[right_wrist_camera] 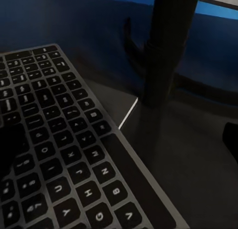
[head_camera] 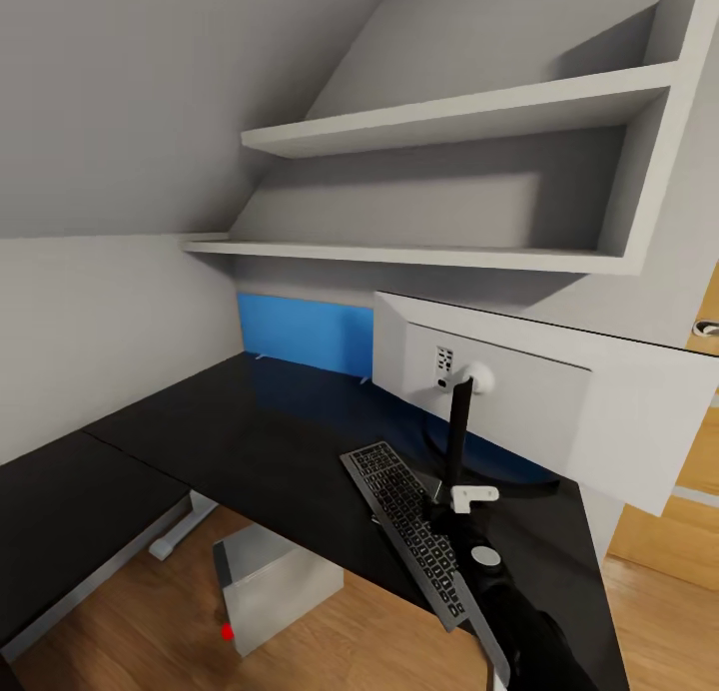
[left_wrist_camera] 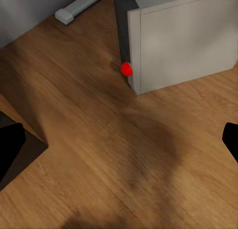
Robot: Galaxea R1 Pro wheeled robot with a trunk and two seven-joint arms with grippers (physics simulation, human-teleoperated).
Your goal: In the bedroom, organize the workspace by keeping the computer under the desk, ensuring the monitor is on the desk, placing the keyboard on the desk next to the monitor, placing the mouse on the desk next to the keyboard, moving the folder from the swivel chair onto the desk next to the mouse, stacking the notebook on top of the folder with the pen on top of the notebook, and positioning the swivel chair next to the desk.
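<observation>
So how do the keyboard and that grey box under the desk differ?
The keyboard is flat, dark and covered in keys; the computer is a tall, pale grey box with a red light. The keyboard lies on the black desk beside the monitor; the computer stands on the wooden floor beneath the desk. Both are rectangular.

A glossy black L-shaped surface carries a white-backed flat monitor, seen from behind on a thin black stand, tilted and standing near the surface's right end. Just in front of the stand lies a slim dark grey keyboard with black keys, flat and angled diagonally, its near end reaching past the surface's front edge. Under the surface, on the wooden floor, sits a light grey box-shaped computer, with a small red spot at its lower front corner.
</observation>
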